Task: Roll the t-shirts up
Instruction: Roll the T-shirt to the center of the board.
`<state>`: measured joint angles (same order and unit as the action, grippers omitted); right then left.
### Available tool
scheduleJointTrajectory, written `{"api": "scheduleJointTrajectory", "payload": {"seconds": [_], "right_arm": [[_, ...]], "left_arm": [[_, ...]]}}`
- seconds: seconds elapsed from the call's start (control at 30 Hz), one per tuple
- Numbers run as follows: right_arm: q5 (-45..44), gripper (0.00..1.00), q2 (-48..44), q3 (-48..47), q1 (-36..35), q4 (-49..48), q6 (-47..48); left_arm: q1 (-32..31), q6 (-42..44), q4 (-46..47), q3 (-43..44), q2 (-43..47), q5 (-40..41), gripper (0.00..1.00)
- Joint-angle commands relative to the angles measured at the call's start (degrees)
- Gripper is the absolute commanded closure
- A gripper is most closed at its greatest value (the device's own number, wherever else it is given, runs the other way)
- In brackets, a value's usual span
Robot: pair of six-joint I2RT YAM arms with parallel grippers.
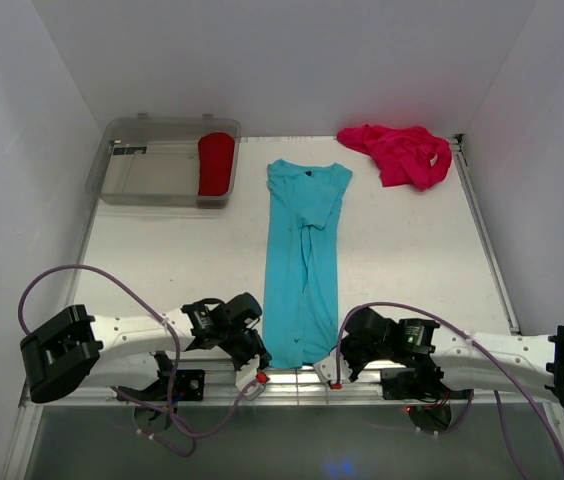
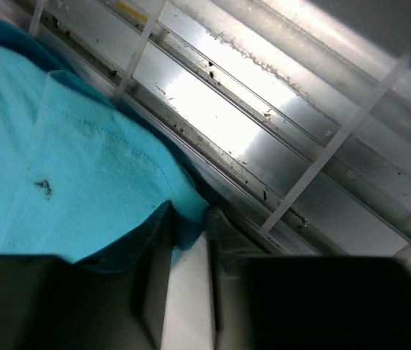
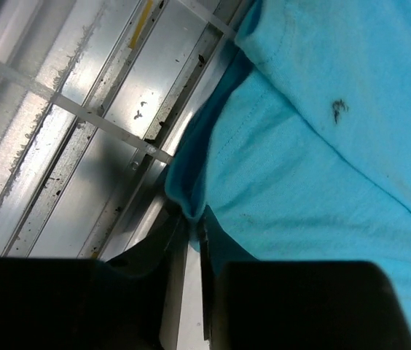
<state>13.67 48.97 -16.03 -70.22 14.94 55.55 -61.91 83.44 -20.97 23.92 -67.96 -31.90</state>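
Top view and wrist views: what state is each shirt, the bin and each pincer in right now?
Turquoise shirt: folded into a long strip, flat, not rolled.
Pink shirt: crumpled, far right corner.
Red shirt: rolled, inside the bin.
Clear bin: open, no lid.
Left pincer: shut on the turquoise shirt's hem.
Right pincer: shut on the same hem.

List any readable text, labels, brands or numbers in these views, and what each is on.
None readable.
Turquoise t-shirt: a dark mark at the collar, maybe a tag, too small to read; small dark specks in the wrist views are not lettering.
Clear bin: a small dark strip on its left rim, too small to read.
Table rail: yellow strip, no legible characters.
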Motion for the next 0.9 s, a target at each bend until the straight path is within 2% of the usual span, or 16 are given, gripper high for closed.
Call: {"api": "scheduleJointTrajectory", "payload": {"seconds": [0.0, 0.03, 0.07, 0.23, 0.47, 0.57, 0.7, 0.87], "right_arm": [[-0.14, 0.87, -0.89, 0.12, -0.10, -3.24, -1.57], [-1.01, 0.89, -0.98, -0.31, -0.10, -3.42, -2.63], [-1.71, 0.91, -1.16, -0.66, -0.10, -3.69, -3.77], [-1.55, 0.92, -3.00, -2.34, 2.09, -3.86, -10.36], [4.16, 0.92, -3.88, -3.22, 9.03, -3.86, -15.64], [8.55, 0.92, -4.23, -4.09, 15.26, -3.86, -16.17], [12.34, 0.92, -3.36, -5.15, 20.72, -4.04, -17.58], [10.68, 0.92, -1.08, -6.11, 22.31, -6.15, -19.95]], "left_arm": [[0.30, 1.12, 4.10, 0.16, -0.24, 2.81, 0.87], [0.39, 0.33, 4.27, 0.33, -0.06, 2.81, 0.98], [0.39, -0.98, 4.71, 0.68, 0.02, 3.07, 1.00], [1.26, -12.85, 5.07, 5.16, -1.20, 6.59, 1.00], [7.84, -22.94, -4.95, 15.88, -7.35, 1.41, 1.00], [11.79, -26.74, -8.46, 22.02, -11.65, -2.09, 1.00], [14.45, -25.61, -13.38, 24.85, -13.42, -3.61, 1.00], [18.49, -28.76, -17.61, 28.89, -17.98, -6.41, 1.00]]}}
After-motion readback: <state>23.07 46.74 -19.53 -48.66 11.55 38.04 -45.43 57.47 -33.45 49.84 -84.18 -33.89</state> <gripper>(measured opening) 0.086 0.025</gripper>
